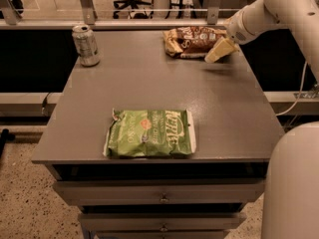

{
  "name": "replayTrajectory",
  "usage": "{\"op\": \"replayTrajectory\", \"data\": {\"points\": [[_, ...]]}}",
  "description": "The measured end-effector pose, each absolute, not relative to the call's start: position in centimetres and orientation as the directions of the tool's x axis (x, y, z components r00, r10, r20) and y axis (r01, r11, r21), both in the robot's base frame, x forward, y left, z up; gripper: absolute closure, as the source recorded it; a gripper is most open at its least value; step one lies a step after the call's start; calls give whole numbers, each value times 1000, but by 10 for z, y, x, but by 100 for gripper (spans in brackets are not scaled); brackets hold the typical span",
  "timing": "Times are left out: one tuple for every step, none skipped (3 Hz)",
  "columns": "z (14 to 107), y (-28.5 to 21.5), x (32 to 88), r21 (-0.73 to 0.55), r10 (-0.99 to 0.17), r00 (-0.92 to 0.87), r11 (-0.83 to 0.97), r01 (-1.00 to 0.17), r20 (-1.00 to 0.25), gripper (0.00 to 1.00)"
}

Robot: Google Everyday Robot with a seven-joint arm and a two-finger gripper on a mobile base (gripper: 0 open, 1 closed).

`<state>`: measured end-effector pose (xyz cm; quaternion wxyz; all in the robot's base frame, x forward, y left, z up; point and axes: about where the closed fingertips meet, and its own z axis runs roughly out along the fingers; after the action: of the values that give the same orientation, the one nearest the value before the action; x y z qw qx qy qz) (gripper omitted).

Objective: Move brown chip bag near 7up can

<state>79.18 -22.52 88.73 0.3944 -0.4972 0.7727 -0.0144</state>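
The brown chip bag (192, 40) lies at the far right of the grey table (154, 93), dark brown with tan ends and white lettering. The 7up can (85, 45) stands upright at the far left corner, well apart from the bag. My gripper (220, 50) hangs just above the table at the bag's right end, its pale yellow tip pointing down and left, right beside the bag's edge. The white arm reaches in from the upper right.
A larger light green chip bag (149, 133) lies flat near the table's front edge. Drawers (159, 198) sit under the tabletop. A railing (149, 19) runs behind the table. The robot's white body (294, 183) fills the lower right.
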Motion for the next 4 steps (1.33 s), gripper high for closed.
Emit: {"op": "replayTrajectory", "data": {"points": [[886, -226, 793, -408, -772, -207, 519, -751, -601, 41], [884, -227, 794, -404, -767, -214, 528, -747, -605, 65], [893, -225, 791, -417, -765, -196, 525, -742, -614, 88], [927, -214, 786, -488, -784, -179, 529, -695, -595, 100]]}}
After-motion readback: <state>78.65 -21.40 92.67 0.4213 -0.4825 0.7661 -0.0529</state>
